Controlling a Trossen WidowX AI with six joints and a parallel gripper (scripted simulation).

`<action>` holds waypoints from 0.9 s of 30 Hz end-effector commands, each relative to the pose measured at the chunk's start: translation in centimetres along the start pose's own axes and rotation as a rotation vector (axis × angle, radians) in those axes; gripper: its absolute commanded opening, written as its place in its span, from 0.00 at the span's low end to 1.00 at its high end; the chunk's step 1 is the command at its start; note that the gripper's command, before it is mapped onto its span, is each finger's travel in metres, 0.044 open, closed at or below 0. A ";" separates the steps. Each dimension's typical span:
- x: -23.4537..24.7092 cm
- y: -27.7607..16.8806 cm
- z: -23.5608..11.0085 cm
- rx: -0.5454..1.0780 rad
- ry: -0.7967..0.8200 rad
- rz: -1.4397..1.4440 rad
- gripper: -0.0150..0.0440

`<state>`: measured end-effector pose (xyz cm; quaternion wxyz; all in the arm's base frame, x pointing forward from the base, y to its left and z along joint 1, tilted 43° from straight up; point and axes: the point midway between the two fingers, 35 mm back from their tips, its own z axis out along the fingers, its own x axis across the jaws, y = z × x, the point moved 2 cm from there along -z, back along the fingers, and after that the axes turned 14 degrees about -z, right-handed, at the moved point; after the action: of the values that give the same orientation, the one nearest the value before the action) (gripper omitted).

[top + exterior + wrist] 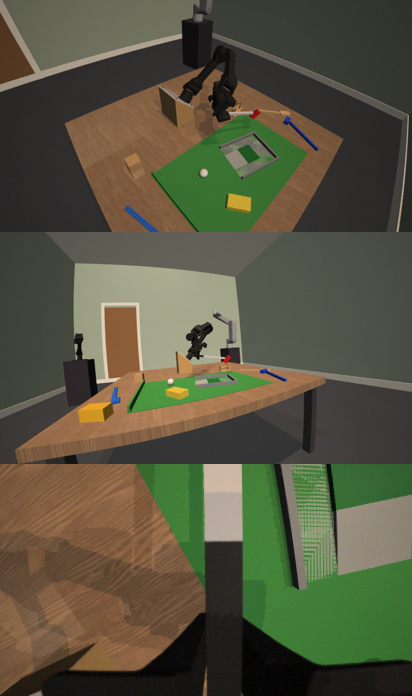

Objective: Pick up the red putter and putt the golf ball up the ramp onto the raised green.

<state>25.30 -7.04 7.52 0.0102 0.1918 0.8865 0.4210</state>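
The fingers (pixel 223 115) are pinched on the dark grip end of the red putter (pixel 241 113), which is held clear of the surface (pixel 95 135), above the near-arm corner of the green mat (pixel 201 198).

Handling, as a judgement: the putter looks like a thin, stiff rod with a small block head (pixel 255 113), probably light. The weight sits at the far end from the fingers, so a hold this close to the butt may let it pivot or sag under a swing. The shaft appears smooth, so slip along its length is a risk. The present hold on the dark grip section seems the sensible place.

Orientation: the long axis runs straight out ahead of the fingers, roughly level, with the red head farthest from them. In the wrist view the shaft (pixel 223 564) runs up the centre of the frame, dark near the fingers, pale beyond.

The golf ball (pixel 203 173) lies on the mat well apart from the fingers, to one side of the grey-walled enclosure (pixel 266 145) holding the ramp (pixel 235 160) and raised green (pixel 248 152).
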 end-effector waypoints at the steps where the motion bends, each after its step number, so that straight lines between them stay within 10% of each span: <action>1: -0.8 -2.8 -1.0 0.039 -0.015 0.158 0.25; 27: 0.8 -21.3 -4.2 0.103 -0.100 1.142 0.25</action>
<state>18.22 -20.35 -4.17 -0.1735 0.6126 0.7004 0.3225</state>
